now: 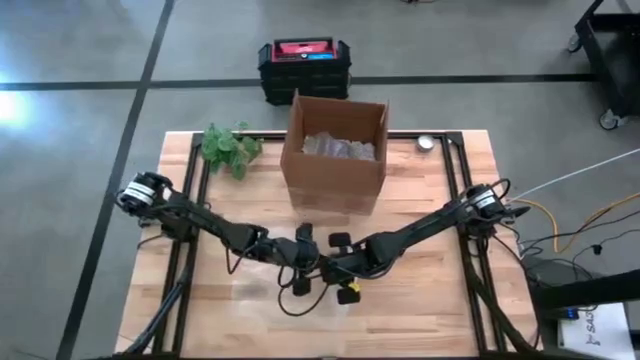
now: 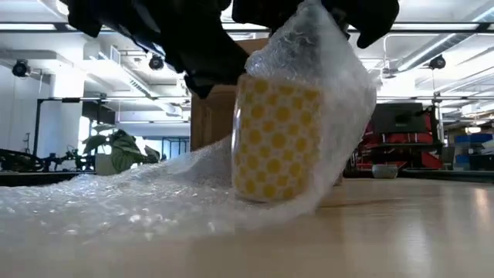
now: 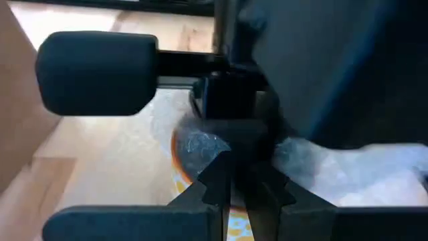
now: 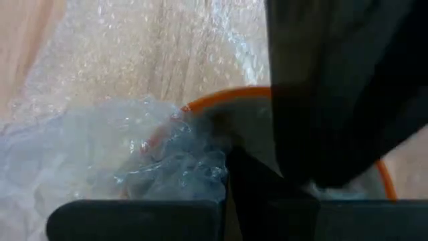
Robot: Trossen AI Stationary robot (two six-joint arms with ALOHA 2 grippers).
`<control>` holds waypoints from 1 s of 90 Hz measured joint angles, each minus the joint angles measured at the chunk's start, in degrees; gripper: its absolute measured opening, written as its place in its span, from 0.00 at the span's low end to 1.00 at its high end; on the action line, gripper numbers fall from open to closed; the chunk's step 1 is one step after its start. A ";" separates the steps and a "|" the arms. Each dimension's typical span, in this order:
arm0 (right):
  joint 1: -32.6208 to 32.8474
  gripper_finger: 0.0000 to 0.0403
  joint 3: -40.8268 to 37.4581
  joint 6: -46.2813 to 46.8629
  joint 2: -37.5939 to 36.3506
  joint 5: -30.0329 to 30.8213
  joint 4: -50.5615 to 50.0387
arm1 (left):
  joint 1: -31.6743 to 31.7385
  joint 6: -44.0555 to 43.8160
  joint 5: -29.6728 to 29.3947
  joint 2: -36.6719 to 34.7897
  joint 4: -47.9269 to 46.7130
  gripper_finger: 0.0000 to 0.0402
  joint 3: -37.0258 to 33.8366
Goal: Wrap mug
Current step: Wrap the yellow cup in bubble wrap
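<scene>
I had both arms meeting over the near middle of the worktop (image 1: 420,300), in front of the cardboard box (image 1: 335,150). The mug (image 2: 276,139) — yellow-dotted, orange at the rim — stood upright on the bubble wrap (image 2: 116,193), a flap of which was drawn up and over its right side and mouth.

The left pincer (image 3: 233,191) sat right over the rim with its fingers nearly together, pinching what looked like a fold of wrap at the mug's lip. The right pincer (image 4: 227,201) was also at the rim, amid bunched film; whether it gripped anything, I could not tell.

My read on handling: the mug was stiff, fairly heavy, breakable, and slick under plastic, so it would slide or tip if tugged sideways. The wrap was light, soft and springy — it would want to unfold once released. I judged the best hold to be on the film's free edge, keeping one pincer steadying the rim while the other carried the sheet round.
</scene>
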 joint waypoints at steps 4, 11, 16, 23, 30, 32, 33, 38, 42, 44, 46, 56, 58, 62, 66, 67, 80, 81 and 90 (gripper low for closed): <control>0.00 0.01 0.00 0.01 -0.07 0.11 0.11 | 0.01 -0.20 -0.02 0.64 0.00 0.05 0.03; -0.02 0.01 0.00 0.18 -0.76 -0.07 -0.26 | 0.01 -0.54 -0.07 1.03 -0.62 0.05 -0.05; -0.02 0.01 0.00 0.54 -1.83 -0.10 -0.48 | -0.01 -0.69 -0.13 1.05 -0.86 0.05 -0.21; -0.02 0.01 0.22 0.52 -4.07 -0.01 -0.78 | 0.01 -0.76 -0.07 0.95 -0.84 0.05 -0.43; 0.00 0.01 0.95 0.50 -6.56 -0.02 -2.77 | 0.01 -0.79 -0.02 0.89 -0.86 0.05 -0.49; 0.00 0.01 1.09 0.51 -7.31 -0.02 -3.44 | 0.01 -0.80 -0.02 0.89 -0.85 0.05 -0.49; 0.00 0.01 1.16 0.51 -7.67 -0.02 -3.82 | 0.01 -0.81 -0.02 0.89 -0.84 0.05 -0.49; 0.00 0.01 1.29 0.89 -9.27 -0.02 -5.88 | 0.01 -0.85 0.02 0.89 -0.86 0.05 -0.49; 0.00 0.01 1.29 1.40 -10.61 -0.03 -7.59 | 0.01 -0.85 0.02 0.89 -0.84 0.05 -0.49; 0.03 0.01 1.28 1.69 -11.13 -0.04 -8.21 | 0.01 -0.87 0.01 0.89 -0.84 0.05 -0.51; 0.16 0.01 1.29 2.05 -11.54 -0.07 -8.42 | 0.01 -0.88 0.00 0.89 -0.84 0.05 -0.52; 1.41 0.01 1.28 1.53 -12.70 -1.98 -5.99 | 0.01 -0.88 0.07 0.89 -0.86 0.05 -0.56; 1.70 0.01 1.27 1.04 -12.70 -2.95 -4.83 | 0.01 -0.88 0.07 0.89 -0.85 0.05 -0.56; 2.21 0.01 1.11 0.41 -12.65 -4.60 -2.01 | 0.01 -0.88 0.07 0.89 -0.82 0.05 -0.58; 2.47 0.01 0.86 -0.34 -11.98 -6.11 -0.01 | 0.01 -0.88 0.07 0.89 -0.78 0.05 -0.60; 2.48 0.01 0.84 -0.44 -11.78 -6.34 0.34 | 0.01 -0.88 0.07 0.89 -0.75 0.05 -0.60; 1.87 0.01 0.58 -1.62 -7.82 -5.64 0.95 | 0.01 -0.88 0.09 0.89 -0.69 0.05 -0.60; 1.75 0.01 0.56 -1.62 -7.49 -5.51 0.83 | 0.01 -0.88 0.09 0.89 -0.67 0.05 -0.60; 0.50 0.01 0.56 -0.98 -5.08 -4.80 0.20 | -0.01 -0.88 0.09 0.89 -0.67 0.05 -0.63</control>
